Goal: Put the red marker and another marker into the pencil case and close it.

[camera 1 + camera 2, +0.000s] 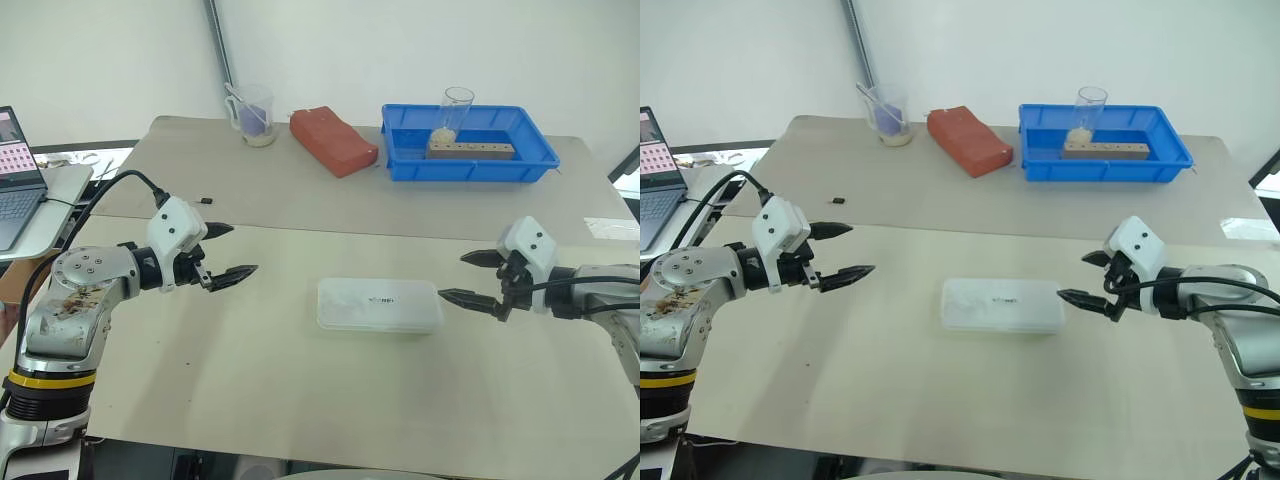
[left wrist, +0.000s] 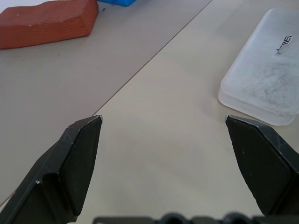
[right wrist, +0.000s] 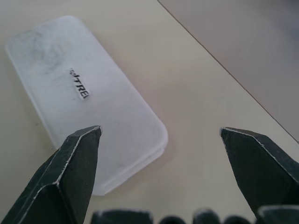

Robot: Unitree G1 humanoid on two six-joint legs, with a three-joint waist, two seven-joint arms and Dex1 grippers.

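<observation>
Left gripper (image 1: 228, 250) spread wide, empty, well left of the pencil case (image 1: 379, 305). Case lying shut mid-table: probably light, stiff, slick plastic, best pinched across its long edges. Right gripper (image 1: 469, 275) likewise spread, empty, just beside its right end.

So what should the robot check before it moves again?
1. Pencil case lid down: ok, it lies flat and shut on the table.
2. Markers inside: cannot tell, the case is too cloudy.
3. Left gripper empty and open: ok.
4. Right gripper empty and open: ok.
5. Grippers off the case: ok, one stands on each side, apart from it.
6. Brick and blue tray out of the way: ok, both sit far back.
</observation>
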